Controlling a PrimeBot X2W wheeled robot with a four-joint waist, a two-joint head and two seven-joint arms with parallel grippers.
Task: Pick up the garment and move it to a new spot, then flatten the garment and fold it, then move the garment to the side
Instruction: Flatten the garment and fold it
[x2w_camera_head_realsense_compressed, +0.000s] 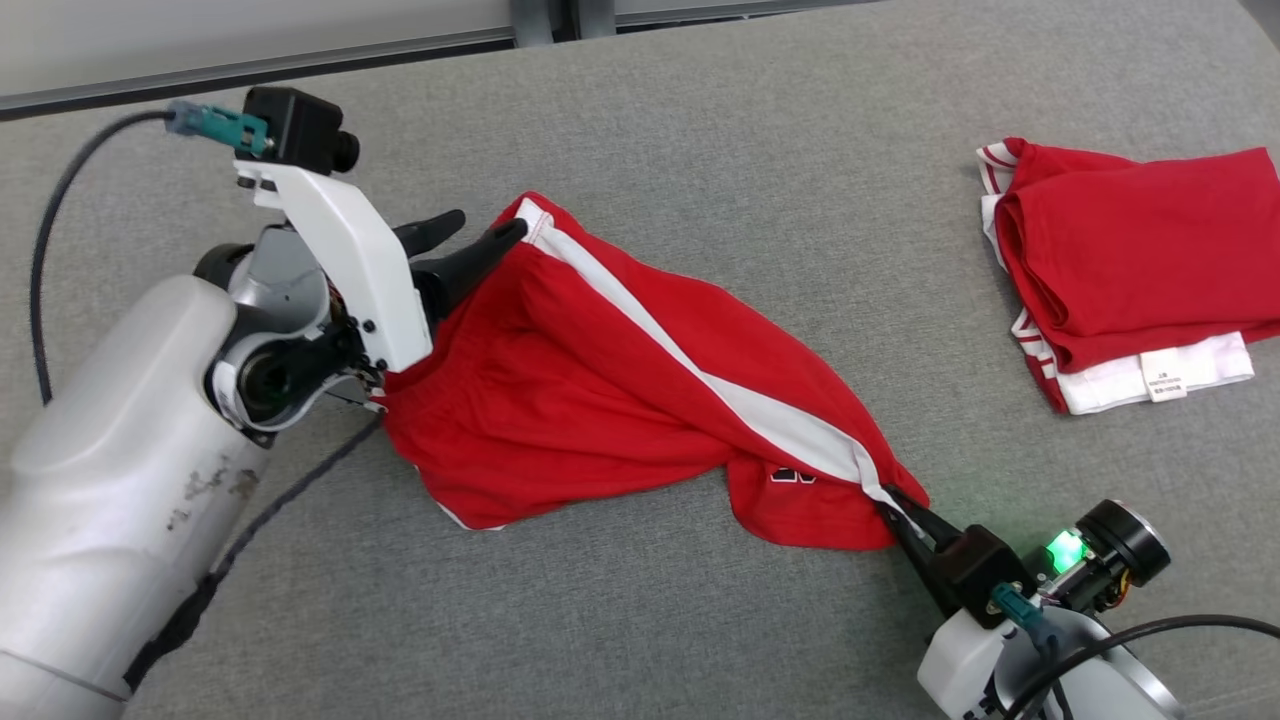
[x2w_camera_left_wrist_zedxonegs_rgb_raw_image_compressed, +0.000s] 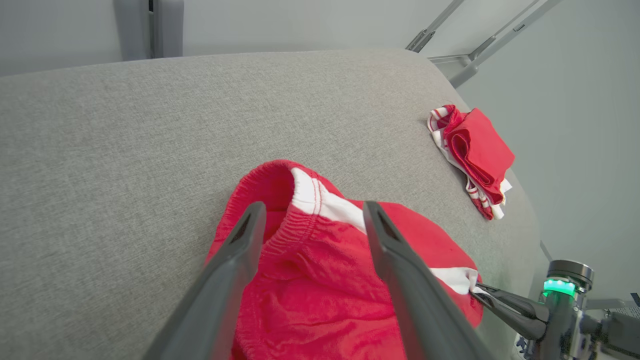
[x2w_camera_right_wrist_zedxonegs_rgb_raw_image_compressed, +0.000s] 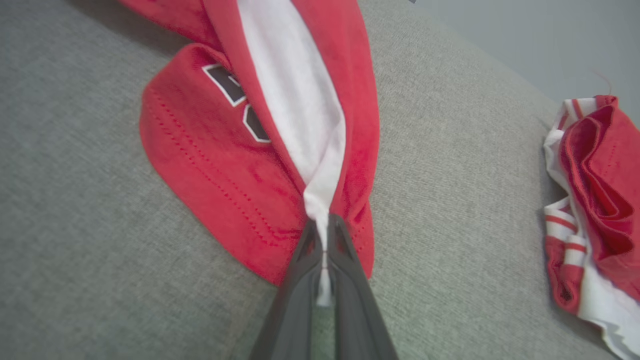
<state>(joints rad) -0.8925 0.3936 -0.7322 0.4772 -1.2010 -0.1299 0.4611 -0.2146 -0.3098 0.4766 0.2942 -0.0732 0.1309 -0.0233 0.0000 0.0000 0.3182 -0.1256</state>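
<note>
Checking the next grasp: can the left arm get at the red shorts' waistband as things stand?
Likely yes: the left gripper is open, its fingers either side of the red shorts' waistband, with nothing in between blocking.

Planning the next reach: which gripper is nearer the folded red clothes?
Right. The right gripper, pinching the shorts, sits nearer the folded clothes; the left gripper is at the shorts' far end.

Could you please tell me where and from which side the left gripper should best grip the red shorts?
The gathered waistband of the red shorts, beside the white stripe. It rises as a fold inside the open left gripper, so I'd come from the waist end; the right gripper pinches the opposite hem.
</note>
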